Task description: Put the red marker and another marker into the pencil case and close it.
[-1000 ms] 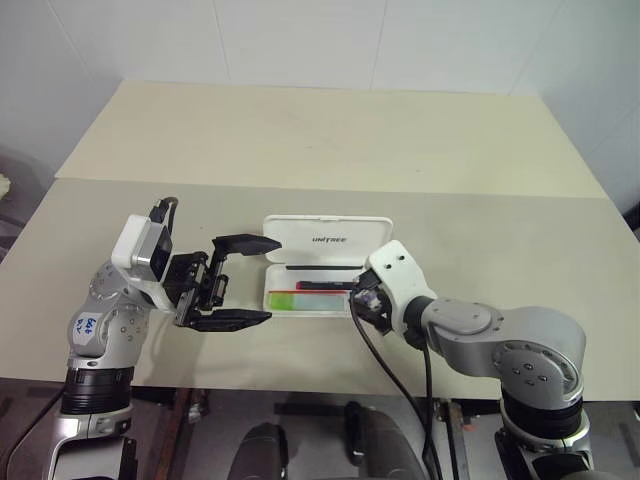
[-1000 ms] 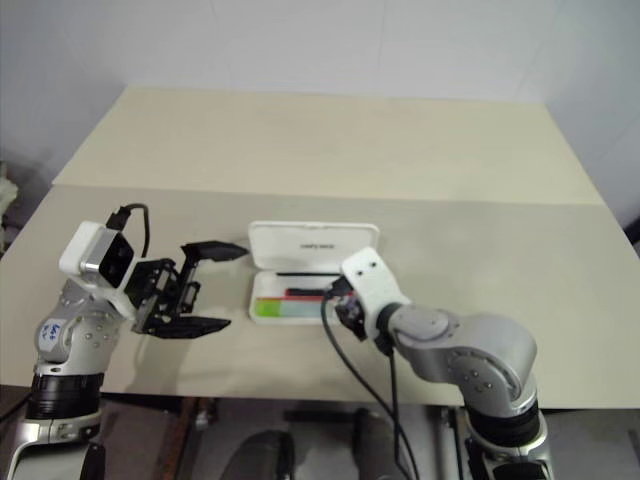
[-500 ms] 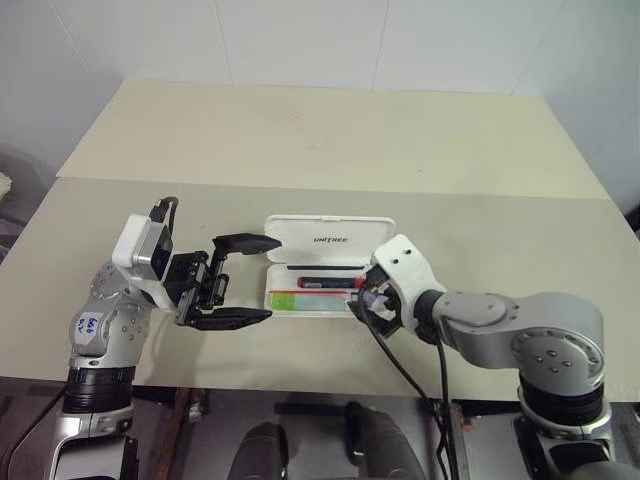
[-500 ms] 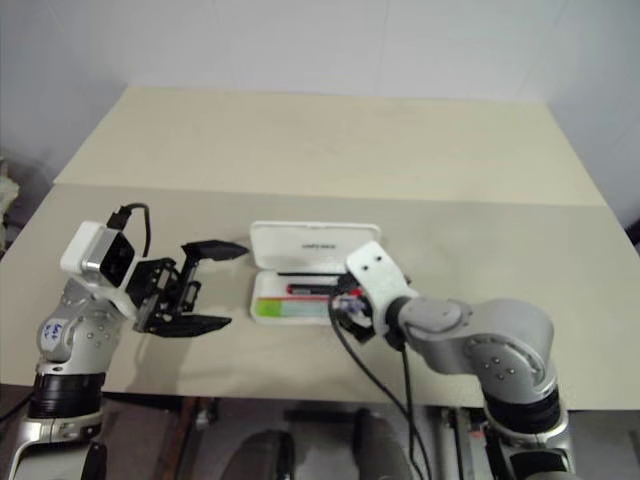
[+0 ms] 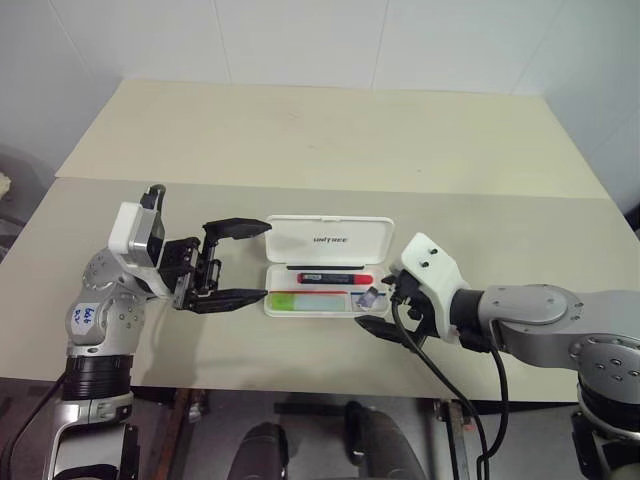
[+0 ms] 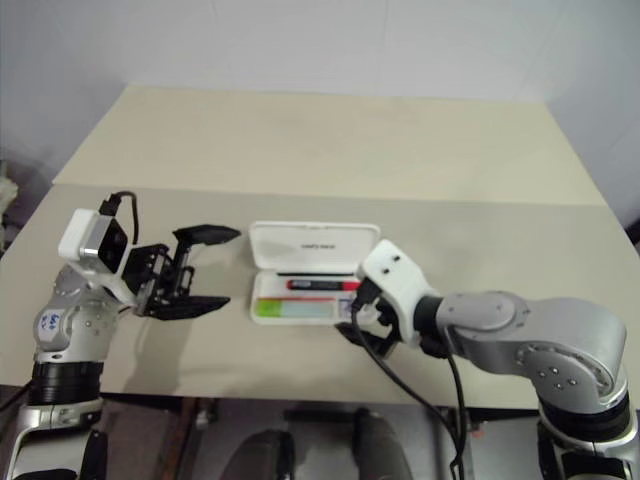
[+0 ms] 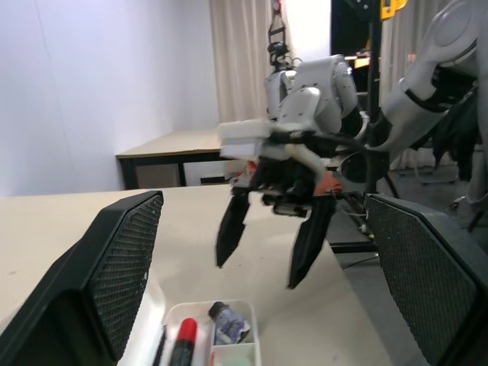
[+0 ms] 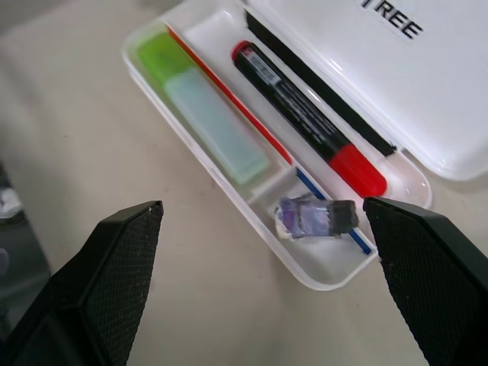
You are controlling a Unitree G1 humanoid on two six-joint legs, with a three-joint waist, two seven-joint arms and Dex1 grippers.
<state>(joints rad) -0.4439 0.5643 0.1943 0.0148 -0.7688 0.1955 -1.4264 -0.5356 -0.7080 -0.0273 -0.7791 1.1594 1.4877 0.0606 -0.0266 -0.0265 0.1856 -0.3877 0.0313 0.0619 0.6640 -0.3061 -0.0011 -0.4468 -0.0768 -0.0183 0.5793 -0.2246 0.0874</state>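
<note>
Pencil case: the flat white hard-plastic pencil case (image 5: 328, 290) with rounded corners is lying open on the beige table (image 5: 330, 150), near the front edge. Its hinged lid (image 5: 328, 240), with small dark lettering, is folded back away from me, and I am seeing a red and a blue stripe on the dividers in the tray.

Red marker: the slim red marker (image 8: 309, 130) with the black label band is lying flat in the tray's rear channel, next to the lid hinge, red cap toward my right arm's side.

Another marker: the chunky pale green highlighter-like marker (image 8: 202, 103) with the translucent whitish end is lying flat in the front channel, parallel to the red one and separated from it by the red divider.

Small item: a little purplish-clear piece with a dark end (image 8: 313, 217) is sitting in the small end compartment at the right end of the tray.

Left gripper: my left gripper (image 5: 238, 263) is hovering just off the left end of the case, black fingers spread wide and pointing toward it, holding nothing.

Right gripper: my right gripper (image 7: 267, 240) is hanging above the table just off the right front corner of the case, fingers splayed wide apart, nothing between them, angled down toward the tray.
</note>
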